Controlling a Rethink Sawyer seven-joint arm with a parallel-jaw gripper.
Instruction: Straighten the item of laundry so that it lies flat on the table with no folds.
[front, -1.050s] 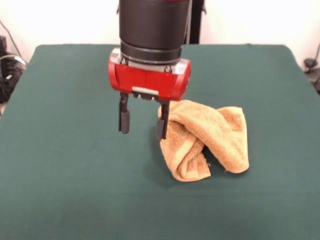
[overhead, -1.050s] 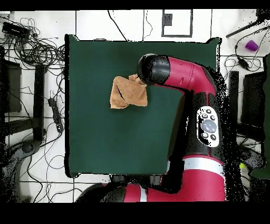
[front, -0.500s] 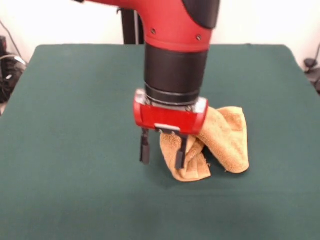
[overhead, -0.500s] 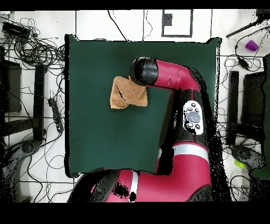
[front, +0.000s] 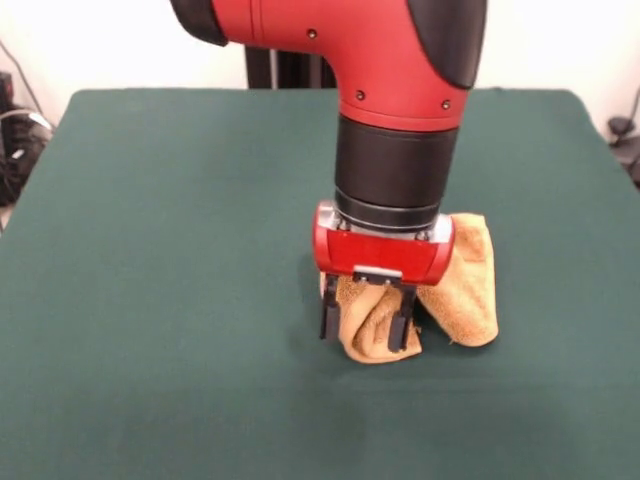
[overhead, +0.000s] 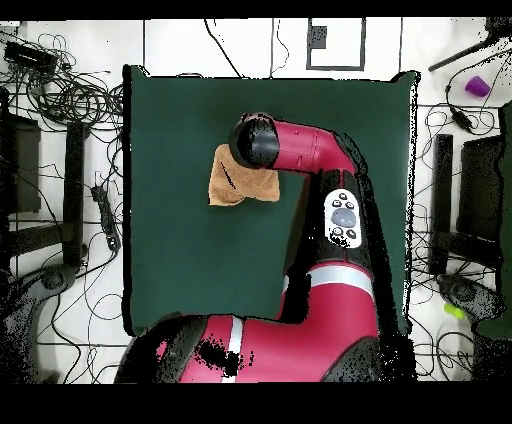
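Observation:
The item of laundry (front: 468, 282) is a golden-orange towel, bunched and folded over itself right of centre on the dark green table (front: 150, 250). My gripper (front: 365, 324) is low over the towel's near-left lump. It is open, with one finger on each side of that fold and the tips close to the tabletop. From overhead, the arm's wrist covers the gripper and part of the towel (overhead: 226, 186), which lies in the upper middle of the table (overhead: 180, 260).
The arm's red and black body (overhead: 320, 200) reaches over the table's right half in the overhead view. Cables (overhead: 60, 90) lie on the floor off the table's left edge. A small purple object (overhead: 476, 86) sits beyond the top right corner.
The gripper has travelled from beside the towel's left edge toward the right and dropped down. It now straddles the towel's near lump, still open. The towel has kept its shape.

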